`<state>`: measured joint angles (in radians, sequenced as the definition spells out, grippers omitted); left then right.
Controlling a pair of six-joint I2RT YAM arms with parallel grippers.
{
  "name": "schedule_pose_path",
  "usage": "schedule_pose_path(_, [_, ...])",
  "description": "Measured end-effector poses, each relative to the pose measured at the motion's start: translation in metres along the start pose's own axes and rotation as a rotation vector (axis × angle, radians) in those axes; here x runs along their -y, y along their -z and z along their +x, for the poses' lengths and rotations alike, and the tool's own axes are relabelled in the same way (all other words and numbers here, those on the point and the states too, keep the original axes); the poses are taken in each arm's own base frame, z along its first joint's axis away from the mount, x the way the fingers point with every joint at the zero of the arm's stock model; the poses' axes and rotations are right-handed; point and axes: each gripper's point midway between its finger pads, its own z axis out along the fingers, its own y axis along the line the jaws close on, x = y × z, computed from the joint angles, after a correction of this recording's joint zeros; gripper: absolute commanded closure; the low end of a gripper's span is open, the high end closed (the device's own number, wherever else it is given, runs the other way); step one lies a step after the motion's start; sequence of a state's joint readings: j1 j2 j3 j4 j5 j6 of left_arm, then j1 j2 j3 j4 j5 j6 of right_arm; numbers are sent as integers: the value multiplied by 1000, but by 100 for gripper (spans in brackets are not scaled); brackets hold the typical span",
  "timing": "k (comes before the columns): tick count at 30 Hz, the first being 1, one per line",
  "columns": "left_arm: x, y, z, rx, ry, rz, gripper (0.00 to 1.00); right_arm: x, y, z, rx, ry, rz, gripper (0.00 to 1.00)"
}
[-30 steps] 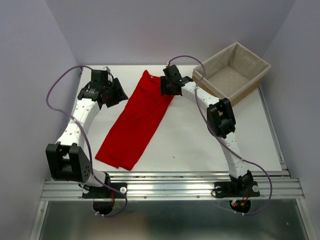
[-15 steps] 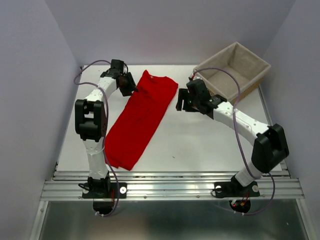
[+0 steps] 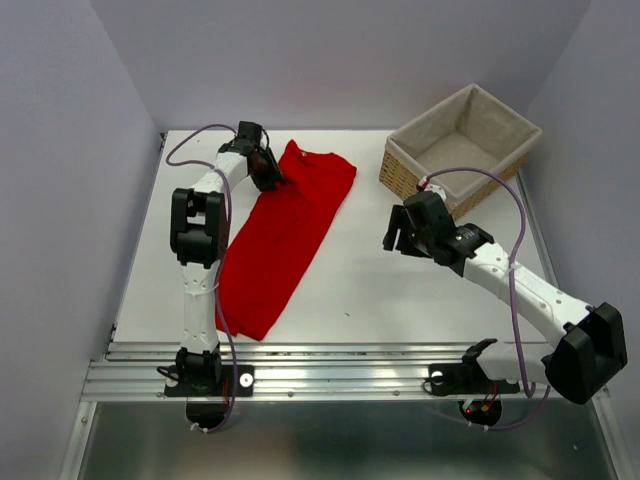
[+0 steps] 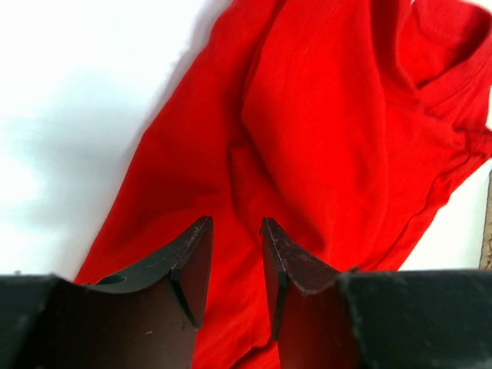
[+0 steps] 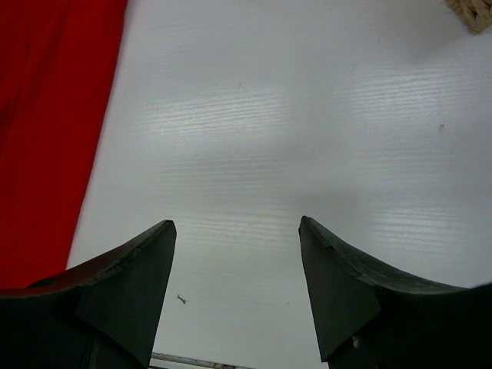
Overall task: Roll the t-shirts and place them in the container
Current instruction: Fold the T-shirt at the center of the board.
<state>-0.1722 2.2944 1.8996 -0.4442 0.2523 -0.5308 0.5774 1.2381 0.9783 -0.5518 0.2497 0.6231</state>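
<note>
The red t-shirt (image 3: 285, 225) lies flat on the white table as a long folded strip, running from the far middle to the near left. My left gripper (image 3: 271, 177) is over the shirt's far left edge. In the left wrist view its jaws (image 4: 234, 223) stand a narrow gap apart just above the red fabric (image 4: 330, 115), with nothing between them. My right gripper (image 3: 396, 236) is wide open and empty over bare table, right of the shirt. The right wrist view (image 5: 237, 224) shows the shirt's edge (image 5: 46, 115) at the left.
A beige-lined wicker basket (image 3: 400, 152) stands at the far right corner, just beyond the right gripper; its corner shows in the right wrist view (image 5: 473, 11). Purple walls close the sides. A metal rail (image 3: 340, 375) runs along the near edge.
My left gripper has swung from the table's left onto the shirt's far left edge. My right gripper has left the shirt's far end and drawn back right and nearer over bare table.
</note>
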Motion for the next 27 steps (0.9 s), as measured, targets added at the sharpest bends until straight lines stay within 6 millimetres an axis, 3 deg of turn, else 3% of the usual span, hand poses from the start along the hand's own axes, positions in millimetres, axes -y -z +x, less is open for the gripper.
schedule_pose_path(8, [9,-15,-13,28,-9,2,58,14,-1,14,-34,-7,53,28])
schedule_pose_path(15, [7,-30,-11,16,-6,-12,59,17,1,15,-32,-17,62,28])
schedule_pose_path(18, [8,-29,-13,22,-6,-17,74,17,3,14,-26,-24,61,28])
schedule_pose_path(19, [8,-29,-12,21,-5,-20,84,18,4,14,-24,-26,61,28])
schedule_pose_path(23, [7,-29,-10,20,-3,-31,99,22,8,17,-26,-33,70,28])
schedule_pose_path(27, [5,-30,-12,29,-1,-46,100,23,9,16,-23,-38,73,28])
